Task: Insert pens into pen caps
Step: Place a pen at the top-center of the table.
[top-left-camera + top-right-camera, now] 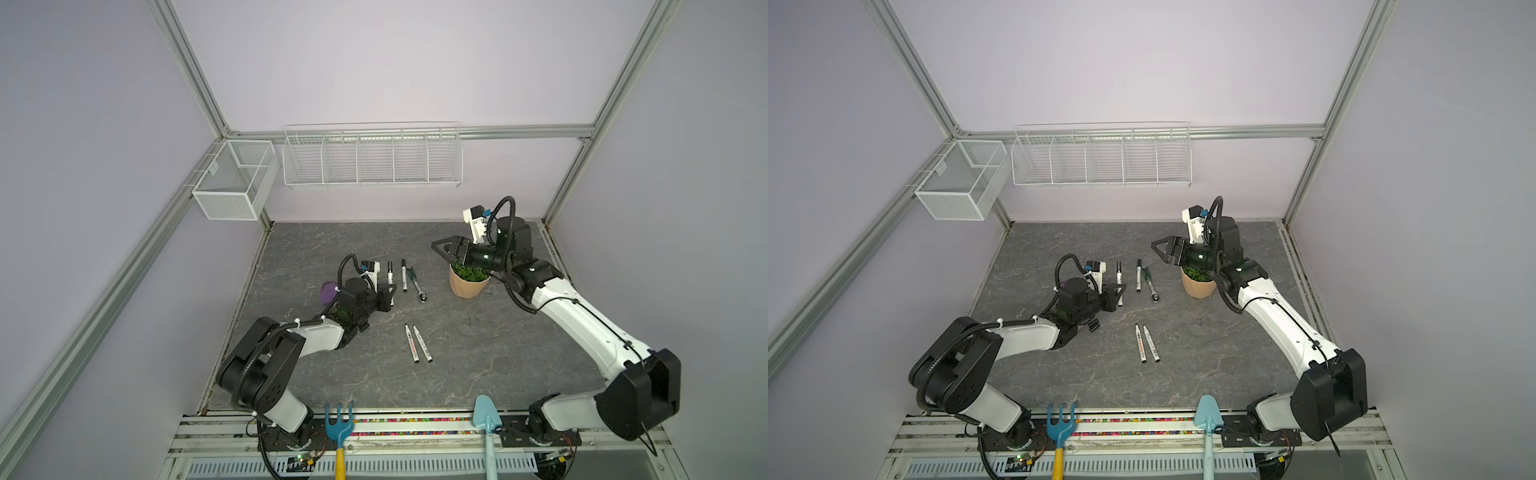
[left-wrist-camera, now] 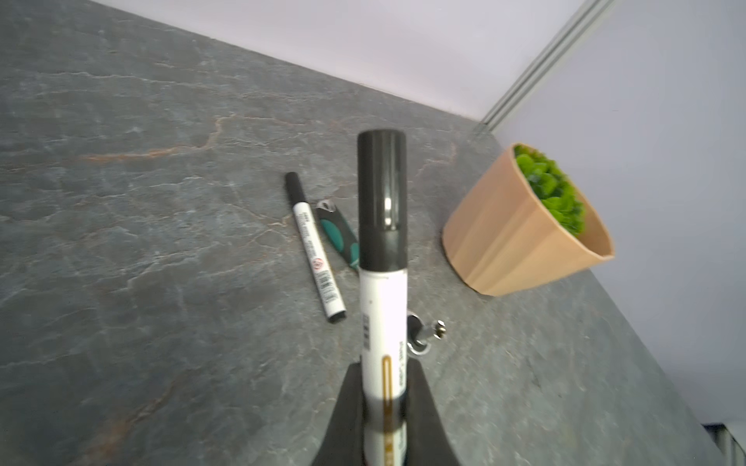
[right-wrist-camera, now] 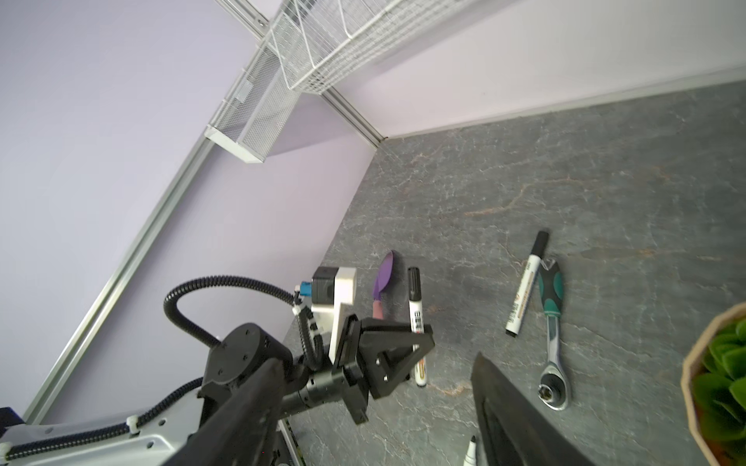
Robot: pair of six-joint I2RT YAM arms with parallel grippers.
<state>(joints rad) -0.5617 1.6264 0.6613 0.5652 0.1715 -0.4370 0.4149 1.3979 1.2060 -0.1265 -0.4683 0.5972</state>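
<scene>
Purple spoon (image 3: 385, 278) seen by right wrist, not left; left hand (image 2: 383, 379) grips pen (image 2: 381, 290); right hand (image 1: 440, 246) open.

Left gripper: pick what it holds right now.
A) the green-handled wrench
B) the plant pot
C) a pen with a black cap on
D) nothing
C: in the left wrist view the left gripper is shut on the white barrel of a pen with its black cap on, while the wrench lies apart from it.
</scene>
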